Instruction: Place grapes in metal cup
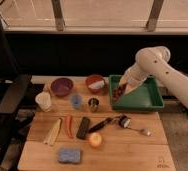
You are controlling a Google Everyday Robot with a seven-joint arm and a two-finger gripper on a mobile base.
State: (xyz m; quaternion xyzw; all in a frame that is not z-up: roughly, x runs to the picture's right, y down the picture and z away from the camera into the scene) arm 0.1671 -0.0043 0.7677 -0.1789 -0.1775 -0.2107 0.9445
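The grapes [118, 93], a dark red-purple bunch, hang at the tip of my gripper [121, 90] over the left rim of the green tray [149, 102]. The gripper is shut on the grapes and comes in from the white arm at the right. The metal cup [93, 103], small and silver-grey, stands on the wooden table left of the tray and just below the red bowl [95, 83]. The grapes are to the right of the cup and a little above it, apart from it.
A translucent blue cup [76, 100], a white cup [43, 101] and a purple bowl [62, 86] stand left of the metal cup. In front lie corn [52, 132], a carrot [68, 126], a dark bar [83, 127], an apple [94, 140], a blue sponge [68, 155], a brush [107, 122] and a spoon [138, 130].
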